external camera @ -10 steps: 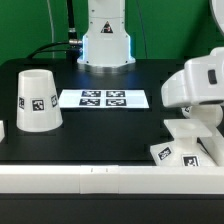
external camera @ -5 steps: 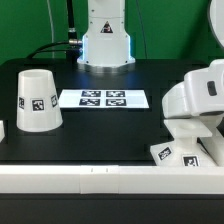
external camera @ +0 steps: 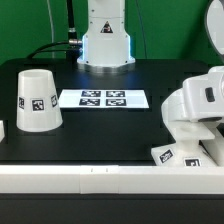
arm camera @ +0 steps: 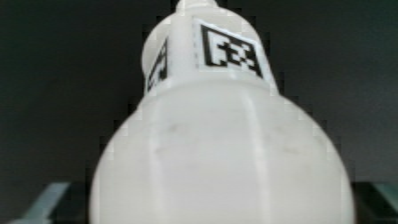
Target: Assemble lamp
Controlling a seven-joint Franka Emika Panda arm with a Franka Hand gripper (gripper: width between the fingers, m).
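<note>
The arm (external camera: 198,105) has sunk lower while the shade (external camera: 36,100) stayed put.

we see a wide open stretch of black table (external camera: 100,135) in the middle, easy to pass through. the shade (external camera: 35,100) blocks the exterior view's left, the arm (external camera: 200,100) crowds the right above the lamp base (external camera: 168,155), and the marker board (external camera: 103,98) lies flat behind.

Exterior view: the arm (external camera: 200,105) runs off the exterior view's right edge, hiding my gripper and part of the base (external camera: 172,154). Wrist view: the blurred bulb (arm camera: 214,150) overfills the frame, its wide end cut off. I cannot tell how the jaws stand.
</note>
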